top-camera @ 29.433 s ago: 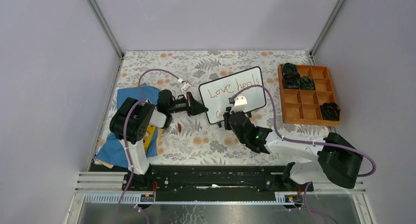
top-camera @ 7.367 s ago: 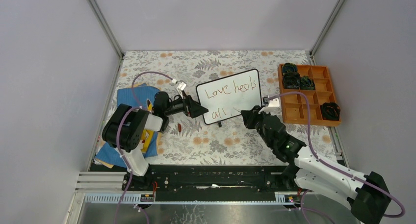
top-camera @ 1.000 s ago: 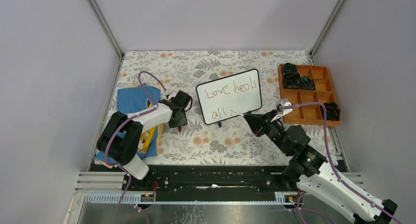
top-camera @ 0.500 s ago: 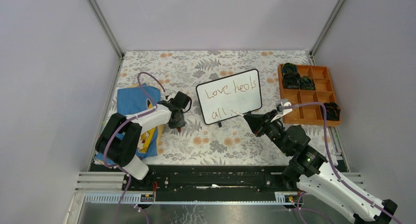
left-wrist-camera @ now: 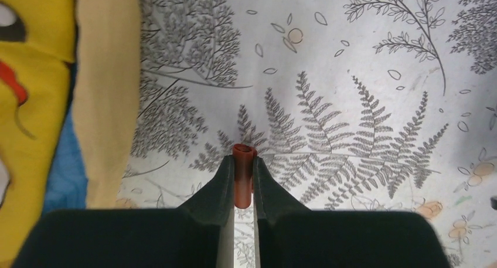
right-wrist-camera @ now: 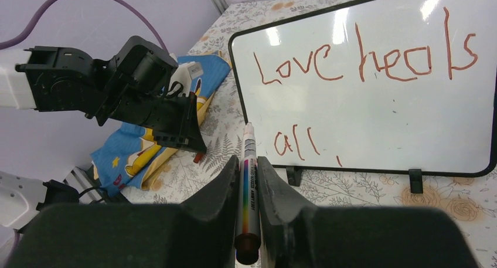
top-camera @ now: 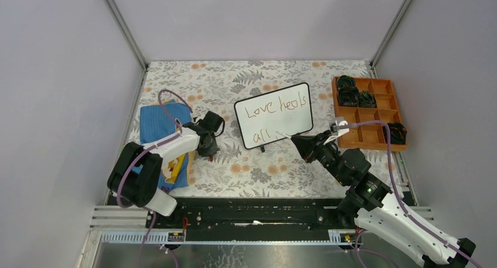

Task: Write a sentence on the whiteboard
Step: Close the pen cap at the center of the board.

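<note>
The whiteboard stands at the table's middle on two black feet, tilted back. The sentence reads "Love heals" with "all" below, in red-brown; it also shows in the right wrist view. My right gripper is shut on a silver marker with a rainbow stripe. The marker's tip points at the board's lower edge, just off it. My left gripper is left of the board, low over the tablecloth, shut on a small red-brown marker cap.
A blue and yellow cloth lies at the left under my left arm. An orange wooden tray with compartments, some holding dark bundles, sits at the right. Grey cage walls close in the table.
My left gripper has moved toward the near left, coming down to the cap. The right arm and marker have moved up and to the right. Since the oldest frame, "all" has come into full view on the board.
</note>
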Robot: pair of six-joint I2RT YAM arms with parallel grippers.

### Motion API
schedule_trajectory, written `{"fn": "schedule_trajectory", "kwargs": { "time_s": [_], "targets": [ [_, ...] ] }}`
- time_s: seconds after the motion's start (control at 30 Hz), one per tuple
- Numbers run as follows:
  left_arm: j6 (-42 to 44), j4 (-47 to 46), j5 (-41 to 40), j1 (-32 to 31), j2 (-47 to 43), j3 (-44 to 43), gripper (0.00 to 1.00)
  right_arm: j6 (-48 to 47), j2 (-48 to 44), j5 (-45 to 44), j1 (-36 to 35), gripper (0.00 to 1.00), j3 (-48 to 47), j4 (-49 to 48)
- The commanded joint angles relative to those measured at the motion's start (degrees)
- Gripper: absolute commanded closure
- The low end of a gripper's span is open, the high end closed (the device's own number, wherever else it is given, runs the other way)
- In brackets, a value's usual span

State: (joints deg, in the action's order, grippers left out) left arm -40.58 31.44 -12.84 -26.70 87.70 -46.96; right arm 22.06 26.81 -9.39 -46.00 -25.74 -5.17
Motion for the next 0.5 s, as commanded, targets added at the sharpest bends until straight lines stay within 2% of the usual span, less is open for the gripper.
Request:
{"fn": "schedule_trajectory", "kwargs": {
  "time_s": [0.0, 0.1, 0.2, 0.33, 0.47],
  "targets": [
    [-2.3, 5.3, -2.1, 0.9, -7.2, -1.1, 1.00, -1.3, 0.7, -0.4, 0.3, 1.00, -3.9, -1.6],
    [-2.8, 9.4, -3.9, 0.9, -14.4, -4.9, 1.00, -2.1, 1.2, -1.0, 0.3, 1.00, -5.5, -1.2],
    [-1.5, 9.2, -4.9, 0.9, -22.7, -8.8, 1.00, -3.1, 2.1, -1.4, 0.3, 1.00, -7.3, -2.4],
    [-0.1, 1.1, -1.0, 0.9, -32.4, -9.9, 1.00, -4.0, 6.2, 0.8, 0.3, 1.00, -10.8, -5.8],
    [1.0, -11.1, 5.4, 0.9, -39.4, -8.2, 1.00, -5.4, 12.0, 3.9, 0.4, 1.00, -16.8, -8.4]
  ]
}}
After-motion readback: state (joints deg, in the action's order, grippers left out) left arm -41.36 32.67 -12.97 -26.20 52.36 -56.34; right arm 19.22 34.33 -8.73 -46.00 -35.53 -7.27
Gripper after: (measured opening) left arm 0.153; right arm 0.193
